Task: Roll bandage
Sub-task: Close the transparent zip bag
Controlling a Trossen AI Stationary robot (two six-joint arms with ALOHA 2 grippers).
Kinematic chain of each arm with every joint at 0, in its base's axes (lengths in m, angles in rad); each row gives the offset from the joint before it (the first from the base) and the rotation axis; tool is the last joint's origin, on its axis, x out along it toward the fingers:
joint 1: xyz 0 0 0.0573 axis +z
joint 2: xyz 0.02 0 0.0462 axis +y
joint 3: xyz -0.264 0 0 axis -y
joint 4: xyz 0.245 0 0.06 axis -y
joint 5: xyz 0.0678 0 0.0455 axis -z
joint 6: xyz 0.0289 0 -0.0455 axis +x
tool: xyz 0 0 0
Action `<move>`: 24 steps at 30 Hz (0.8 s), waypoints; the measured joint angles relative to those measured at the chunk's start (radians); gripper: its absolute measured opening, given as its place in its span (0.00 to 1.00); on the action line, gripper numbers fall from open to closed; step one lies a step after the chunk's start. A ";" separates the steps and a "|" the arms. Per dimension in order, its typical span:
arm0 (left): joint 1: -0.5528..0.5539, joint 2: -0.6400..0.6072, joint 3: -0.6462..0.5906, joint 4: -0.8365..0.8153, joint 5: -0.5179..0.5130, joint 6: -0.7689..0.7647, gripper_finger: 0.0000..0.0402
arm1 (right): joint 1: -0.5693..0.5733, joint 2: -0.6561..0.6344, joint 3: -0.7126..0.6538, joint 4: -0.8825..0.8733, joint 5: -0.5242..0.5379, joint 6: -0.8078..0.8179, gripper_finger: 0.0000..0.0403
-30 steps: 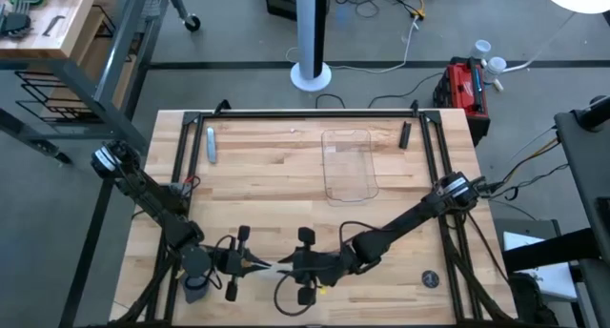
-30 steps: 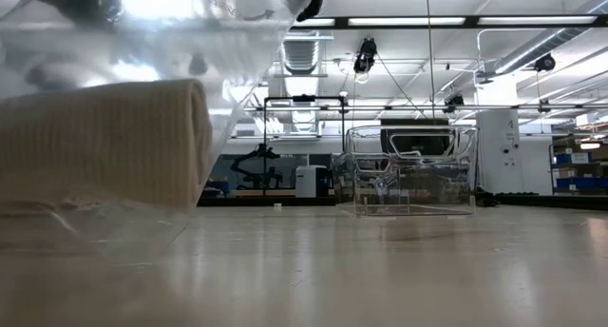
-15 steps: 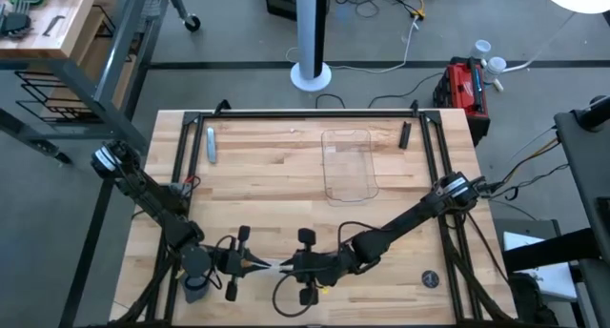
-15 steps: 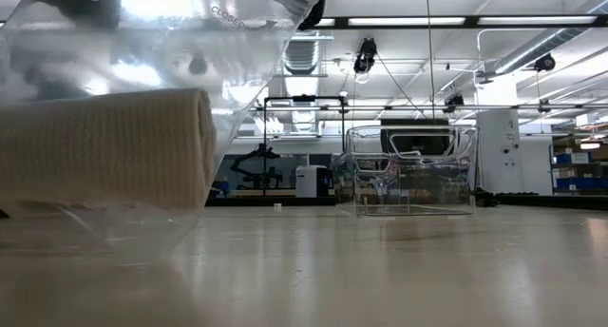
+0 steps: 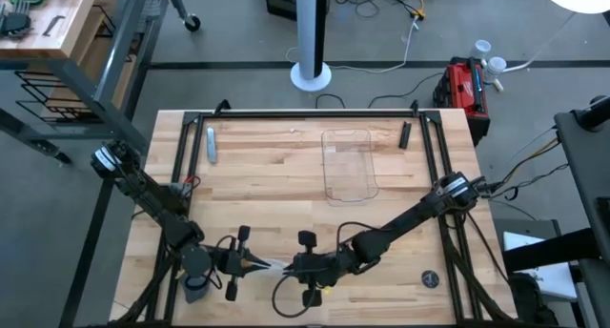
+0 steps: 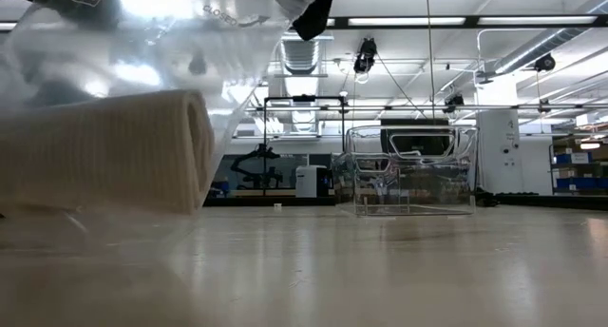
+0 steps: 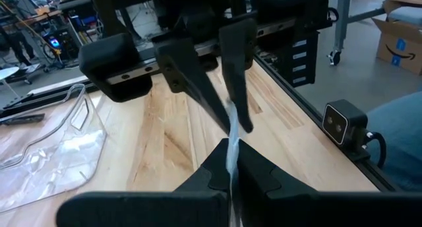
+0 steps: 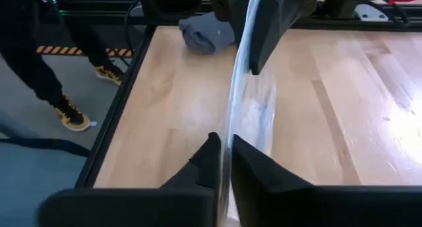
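Near the front edge of the wooden counter (image 5: 286, 175), the left tool (image 5: 255, 263) and the right tool (image 5: 286, 265) faced each other tip to tip, each pinched shut on the same clear plastic wrapper (image 6: 142, 51). In the left wrist view, the left tool's fingers (image 7: 254, 174) were closed on the thin edge of the wrapper (image 7: 231, 144), and the right tool's fingers (image 7: 234, 68) gripped that edge from the opposite side. The right wrist view showed the same hold from the other end, with the wrapper (image 8: 254, 101) stretched between its own closed fingers (image 8: 204, 164) and the left tool beyond.

In the low view, the bandage (image 6: 104, 151) was a beige, ribbed roll lying on its side inside the wrapper, down at counter level. A clear rectangular tray (image 5: 349, 163) sat well apart toward the back of the counter, and a small grey object (image 5: 211, 143) lay near the back left corner. A person's dark trouser legs and shoes (image 8: 59, 101) showed on the floor beside the counter.
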 joint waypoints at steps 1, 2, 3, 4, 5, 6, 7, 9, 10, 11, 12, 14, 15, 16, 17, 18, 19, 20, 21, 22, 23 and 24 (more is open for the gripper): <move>0.000 0.000 0.000 0.000 0.000 0.000 0.00 | 0.002 0.000 0.000 -0.001 0.001 -0.007 0.03; 0.000 0.000 0.000 0.000 0.000 0.000 0.00 | 0.003 0.000 0.000 -0.004 0.010 -0.014 0.02; 0.000 0.000 0.000 0.000 0.000 0.000 0.00 | 0.005 0.000 0.000 -0.009 0.029 -0.014 0.02; 0.000 0.000 0.000 0.000 0.000 0.000 0.00 | 0.006 0.000 0.000 -0.013 0.042 -0.014 0.03; 0.000 0.000 0.000 0.000 0.000 0.000 0.00 | 0.006 0.000 0.000 -0.018 0.041 -0.014 0.04; 0.000 0.000 0.000 0.000 0.000 0.000 0.00 | 0.007 0.000 0.000 -0.023 0.036 -0.011 0.06; 0.000 0.000 0.000 0.000 0.000 0.000 0.00 | 0.007 0.000 0.000 -0.027 0.022 -0.006 0.07; 0.000 0.000 -0.001 0.000 0.000 0.000 0.00 | 0.007 -0.001 0.000 -0.040 0.001 0.005 0.08; 0.000 0.000 -0.001 0.000 0.000 0.000 0.00 | 0.007 -0.001 0.000 -0.048 0.000 0.021 0.08; 0.000 0.000 -0.001 0.000 0.000 0.000 0.00 | 0.007 -0.001 0.000 -0.055 0.001 0.031 0.05; 0.000 0.000 -0.001 0.000 0.000 0.000 0.00 | 0.011 -0.001 0.000 -0.060 0.011 0.027 0.03; 0.000 0.000 -0.001 -0.001 0.000 -0.001 0.00 | 0.022 -0.001 0.000 -0.063 0.063 0.016 0.01; 0.000 0.000 -0.001 0.000 0.000 -0.001 0.00 | 0.027 -0.001 0.000 -0.063 0.081 0.015 0.01; 0.000 0.000 -0.001 -0.001 0.000 -0.002 0.00 | 0.030 -0.001 0.000 -0.063 0.083 0.014 0.01; 0.000 0.000 -0.001 -0.003 0.001 -0.002 0.00 | 0.032 -0.001 0.000 -0.067 0.072 0.013 0.01; 0.000 0.000 -0.001 -0.005 0.001 -0.002 0.00 | 0.033 -0.002 0.000 -0.073 0.057 0.018 0.01; 0.000 0.000 -0.001 -0.008 0.001 -0.003 0.00 | 0.034 -0.003 0.000 -0.078 0.039 0.024 0.00; 0.000 0.000 -0.001 -0.010 0.002 -0.003 0.00 | 0.035 -0.003 0.000 -0.079 0.018 0.025 0.00; 0.000 0.000 -0.001 -0.010 0.003 -0.003 0.00 | 0.035 -0.003 0.000 -0.078 -0.002 0.031 0.00; 0.000 0.000 -0.001 -0.010 0.002 -0.003 0.00 | 0.035 -0.003 0.000 -0.076 -0.005 0.036 0.00; 0.000 0.000 -0.001 -0.010 0.002 -0.003 0.00 | 0.038 -0.003 0.000 -0.076 0.000 0.039 0.00; 0.000 0.000 -0.001 -0.010 0.003 -0.004 0.00 | 0.039 -0.003 0.000 -0.075 0.001 0.039 0.00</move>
